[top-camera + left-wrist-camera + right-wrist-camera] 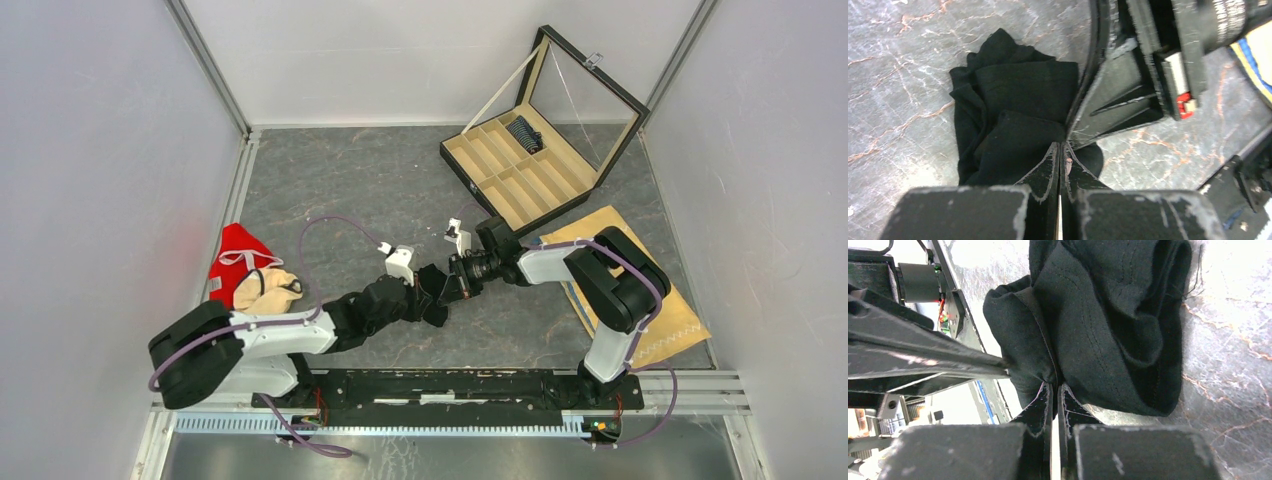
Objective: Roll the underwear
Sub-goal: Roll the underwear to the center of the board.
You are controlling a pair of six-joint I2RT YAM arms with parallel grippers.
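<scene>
Now both of my arms meet at the middle of the top view, over the grey marbled counter [898, 75], and everything turns on where the cloth lies from that meeting point. The bunched black fabric underwear [1013, 115] sits on the counter. In the left wrist view it fills the centre left, spreading up and to the left of my left fingers [1048, 167].

My left fingers are pressed tight together at bottom centre, with their tips at the near edge of the cloth. I cannot tell whether a fold is caught between them.

My right fingers [1070, 407] are also closed, and in the right wrist view they look pinched on a lower fold of the underwear [1108, 315]. The rest of the cloth heaps upward and to the right, its long axis running roughly up the frame.

The two sets of tips come in almost touching at the same edge, so neither arm is nearer. All the bulk lies beyond them. I judge the roll must carry this pinched edge over toward that bulk, and a weak left grip could let the fold slip out.
</scene>
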